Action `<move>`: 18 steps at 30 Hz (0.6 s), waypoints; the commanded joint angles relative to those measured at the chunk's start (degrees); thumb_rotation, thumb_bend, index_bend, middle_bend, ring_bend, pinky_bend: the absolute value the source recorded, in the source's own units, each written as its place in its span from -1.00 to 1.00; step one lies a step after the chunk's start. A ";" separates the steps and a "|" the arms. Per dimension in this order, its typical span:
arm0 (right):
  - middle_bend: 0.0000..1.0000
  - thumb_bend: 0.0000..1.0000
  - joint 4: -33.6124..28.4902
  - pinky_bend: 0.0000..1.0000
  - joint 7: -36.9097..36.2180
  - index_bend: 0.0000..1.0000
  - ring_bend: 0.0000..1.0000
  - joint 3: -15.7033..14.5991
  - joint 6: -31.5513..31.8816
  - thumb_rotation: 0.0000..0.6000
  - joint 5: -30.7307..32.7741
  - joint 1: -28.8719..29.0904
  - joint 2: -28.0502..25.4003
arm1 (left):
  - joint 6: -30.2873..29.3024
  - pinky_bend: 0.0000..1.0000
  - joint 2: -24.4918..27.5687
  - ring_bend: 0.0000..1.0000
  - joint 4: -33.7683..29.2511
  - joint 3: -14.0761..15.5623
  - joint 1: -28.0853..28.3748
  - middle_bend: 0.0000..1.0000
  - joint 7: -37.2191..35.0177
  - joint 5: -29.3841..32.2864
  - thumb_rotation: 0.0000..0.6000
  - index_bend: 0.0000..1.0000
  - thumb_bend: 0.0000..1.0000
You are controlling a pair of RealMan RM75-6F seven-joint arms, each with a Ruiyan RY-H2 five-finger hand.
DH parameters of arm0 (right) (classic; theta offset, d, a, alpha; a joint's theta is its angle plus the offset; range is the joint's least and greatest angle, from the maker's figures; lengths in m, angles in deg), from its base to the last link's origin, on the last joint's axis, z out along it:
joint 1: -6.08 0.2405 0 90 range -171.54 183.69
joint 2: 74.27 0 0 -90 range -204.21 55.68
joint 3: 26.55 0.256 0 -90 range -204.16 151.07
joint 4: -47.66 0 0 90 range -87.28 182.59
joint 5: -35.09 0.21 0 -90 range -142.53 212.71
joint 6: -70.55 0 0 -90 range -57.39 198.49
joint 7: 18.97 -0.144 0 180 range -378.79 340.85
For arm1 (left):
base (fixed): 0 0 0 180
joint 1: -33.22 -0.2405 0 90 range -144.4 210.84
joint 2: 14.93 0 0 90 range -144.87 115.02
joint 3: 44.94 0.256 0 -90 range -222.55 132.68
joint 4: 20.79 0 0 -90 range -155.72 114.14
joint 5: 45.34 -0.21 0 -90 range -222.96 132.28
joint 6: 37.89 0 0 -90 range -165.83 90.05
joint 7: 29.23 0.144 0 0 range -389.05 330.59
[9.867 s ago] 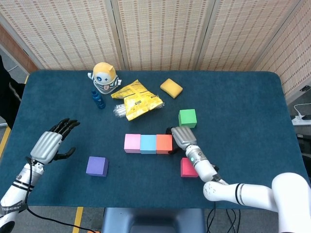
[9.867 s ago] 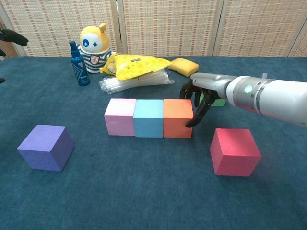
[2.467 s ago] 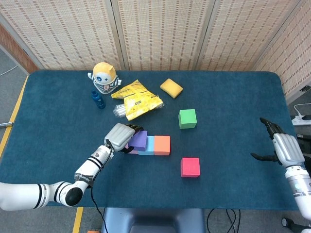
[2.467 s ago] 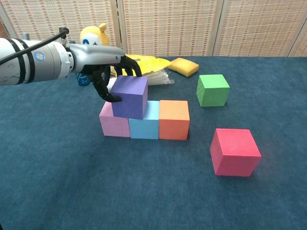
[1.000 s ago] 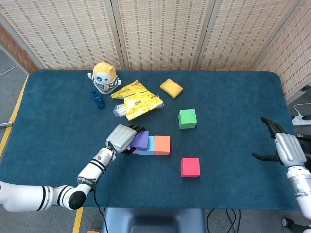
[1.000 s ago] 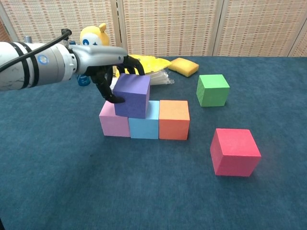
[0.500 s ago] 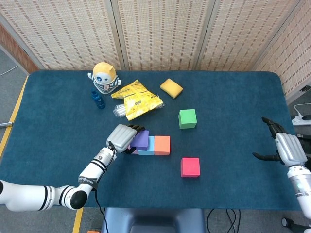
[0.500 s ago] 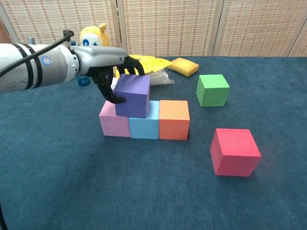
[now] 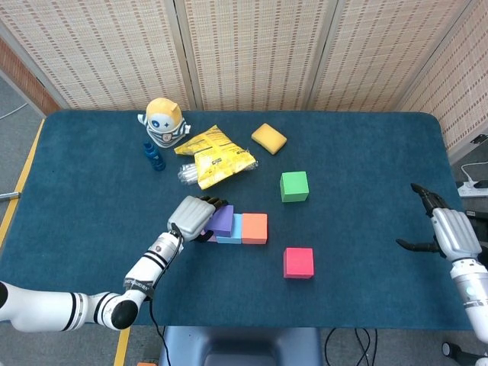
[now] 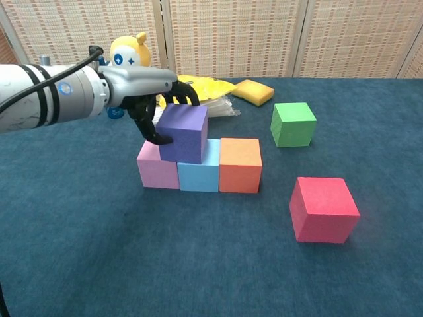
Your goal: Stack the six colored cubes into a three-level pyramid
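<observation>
Left hand (image 10: pixel 153 99) grips the purple cube (image 10: pixel 183 133), thumb on its front face, fingers on its back face. The purple cube sits on the base row, straddling the seam between the pink cube (image 10: pixel 157 167) and the blue cube (image 10: pixel 199 169); looks a little twisted against the row. Cannot tell whether it rests fully flat.

Base row, taking the blue cube as reference: the pink cube touches it on the left, the orange cube (image 10: pixel 240 164) touches it on the right, all three in one line on the table (image 10: pixel 99 264).

Red cube (image 10: pixel 324 209) lies loose to the right of and nearer than the blue cube, apart from the row. Green cube (image 10: pixel 293 123) lies right of and further back than the blue cube, also apart.

Right hand (image 9: pixel 449 231) hovers at the far right table edge, well away from the blue cube, fingers spread, holding nothing.

Behind the blue cube: yellow snack bag (image 9: pixel 213 155), yellow sponge (image 9: pixel 268 138), toy figure (image 9: pixel 164 120), small blue bottle (image 9: pixel 154 157).
</observation>
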 commanded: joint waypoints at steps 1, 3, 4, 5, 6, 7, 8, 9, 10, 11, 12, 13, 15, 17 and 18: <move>-0.55 -0.67 -0.02 -0.11 0.02 -0.82 -0.52 0.05 -0.06 1.00 -0.03 0.08 -0.02 | -0.06 -0.16 0.08 -0.52 -0.26 0.03 0.01 -0.56 0.20 0.21 1.00 -0.64 -0.31; -0.55 -0.67 -0.06 -0.11 -0.07 -0.82 -0.52 0.09 -0.16 1.00 -0.07 0.15 -0.07 | -0.33 -0.16 0.08 -0.55 -0.45 0.15 0.01 -0.59 0.57 0.23 1.00 -0.66 -0.30; -0.55 -0.67 -0.07 -0.11 -0.15 -0.82 -0.52 0.10 -0.22 1.00 -0.08 0.18 -0.08 | -0.38 -0.16 0.08 -0.55 -0.55 0.20 0.01 -0.60 0.69 0.25 1.00 -0.68 -0.30; -0.55 -0.67 -0.04 -0.11 -0.19 -0.82 -0.52 0.11 -0.25 1.00 -0.11 0.21 -0.07 | -0.47 -0.16 0.10 -0.56 -0.69 0.26 -0.01 -0.61 0.83 0.32 1.00 -0.69 -0.30; -0.55 -0.67 -0.01 -0.11 -0.20 -0.82 -0.52 0.09 -0.32 1.00 -0.14 0.24 -0.07 | -0.55 -0.16 0.10 -0.57 -0.78 0.31 -0.01 -0.63 0.96 0.34 1.00 -0.70 -0.30; -0.55 -0.67 0.01 -0.11 -0.24 -0.82 -0.52 0.08 -0.36 1.00 -0.16 0.26 -0.06 | -0.62 -0.16 0.13 -0.58 -0.87 0.36 0.00 -0.64 1.14 0.35 1.00 -0.71 -0.31; -0.55 -0.67 0.06 -0.11 -0.29 -0.82 -0.52 0.08 -0.41 1.00 -0.17 0.29 -0.03 | -0.72 -0.16 0.19 -0.59 -1.02 0.41 0.00 -0.66 1.34 0.47 1.00 -0.72 -0.31; -0.55 -0.67 0.10 -0.12 -0.31 -0.82 -0.52 0.07 -0.44 1.00 -0.19 0.30 -0.01 | -0.78 -0.16 0.23 -0.61 -1.14 0.42 0.00 -0.69 1.45 0.59 1.00 -0.75 -0.31; -0.55 -0.67 0.13 -0.12 -0.35 -0.82 -0.52 0.05 -0.45 1.00 -0.21 0.29 0.00 | -0.78 -0.17 0.28 -0.63 -1.26 0.43 -0.01 -0.71 1.48 0.67 1.00 -0.77 -0.31; -0.55 -0.67 0.16 -0.13 -0.45 -0.82 -0.52 0.05 -0.46 1.00 -0.25 0.30 0.01 | -0.66 -0.17 0.42 -0.66 -1.47 0.47 0.00 -0.74 1.54 0.87 1.00 -0.81 -0.32; -0.55 -0.67 0.20 -0.13 -0.51 -0.82 -0.52 0.05 -0.46 1.00 -0.27 0.29 0.01 | -0.58 -0.19 0.56 -0.72 -1.67 0.49 0.01 -0.80 1.59 1.09 1.00 -0.87 -0.33; -0.55 -0.67 0.24 -0.13 -0.53 -0.82 -0.52 0.05 -0.44 1.00 -0.30 0.30 0.02 | -0.52 -0.22 0.71 -0.78 -1.89 0.51 0.04 -0.85 1.70 1.27 1.00 -0.93 -0.33; -0.55 -0.67 0.32 -0.14 -0.65 -0.82 -0.52 0.04 -0.41 1.00 -0.39 0.29 0.05 | -0.27 -0.30 1.19 -0.90 -2.57 0.66 0.11 -0.95 1.95 1.75 1.00 -0.99 -0.33; -0.55 -0.67 0.43 -0.14 -0.80 -0.82 -0.52 0.05 -0.42 1.00 -0.45 0.30 0.09 | -0.25 -0.37 1.63 -0.98 -3.22 0.63 0.11 -1.00 1.96 2.07 1.00 -1.00 -0.33; -0.55 -0.67 0.51 -0.14 -0.87 -0.82 -0.52 0.03 -0.45 1.00 -0.50 0.32 0.11 | -0.52 -0.40 1.83 -1.00 -3.54 0.56 0.00 -1.00 1.83 1.91 1.00 -1.00 -0.33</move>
